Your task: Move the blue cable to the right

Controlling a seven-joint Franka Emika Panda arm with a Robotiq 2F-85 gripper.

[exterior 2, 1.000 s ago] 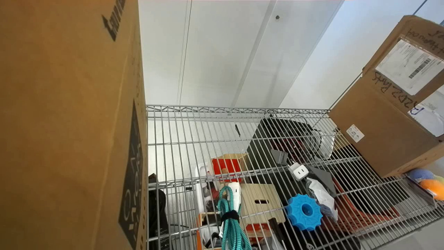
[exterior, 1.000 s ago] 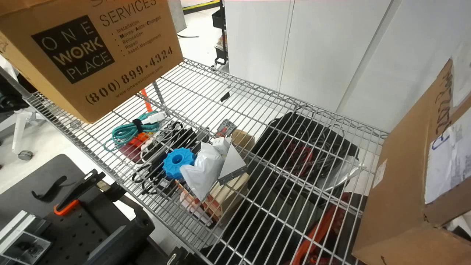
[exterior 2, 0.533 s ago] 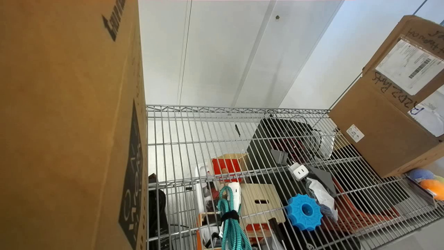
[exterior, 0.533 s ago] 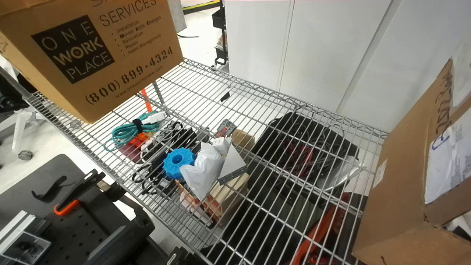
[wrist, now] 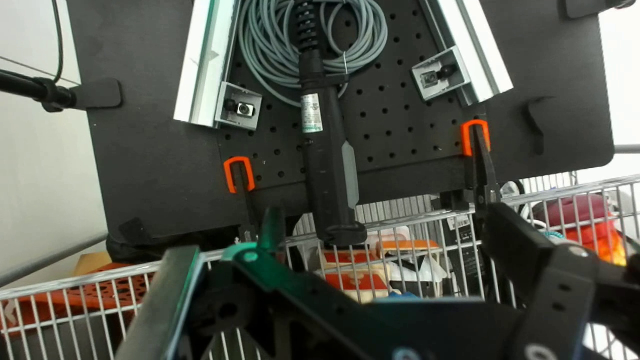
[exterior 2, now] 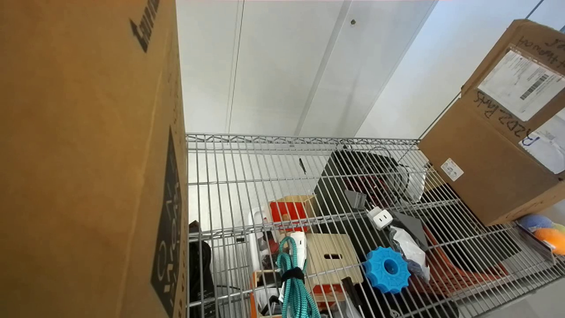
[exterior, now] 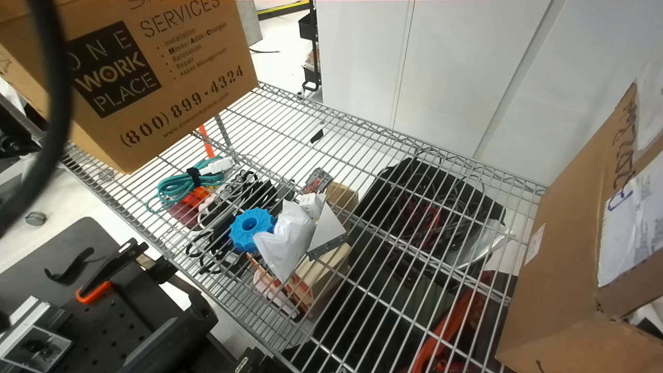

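Observation:
The blue cable, a teal coiled cord with a black strap and a white plug end, lies on the wire shelf in both exterior views (exterior: 176, 187) (exterior 2: 297, 291). In an exterior view it is at the left, near the large cardboard box; its lower end is cut off by the frame in an exterior view. A small bit of teal cord shows in the wrist view (wrist: 552, 234), behind the shelf's wires and close to the right finger. My gripper (wrist: 387, 216) is open and empty, its fingers wide apart. It does not show in either exterior view.
A blue plastic wheel (exterior: 249, 228), a white bag (exterior: 287, 238) and a white plug adapter (exterior 2: 379, 217) lie on the wire shelf (exterior: 290, 124). Cardboard boxes (exterior: 171, 77) (exterior: 575, 248) stand at both ends. The dark robot table (wrist: 140, 165) adjoins the shelf edge.
A blurred black tube has come into an exterior view at the far left, in front of the cardboard box. The cable and the other things on the shelf have not moved.

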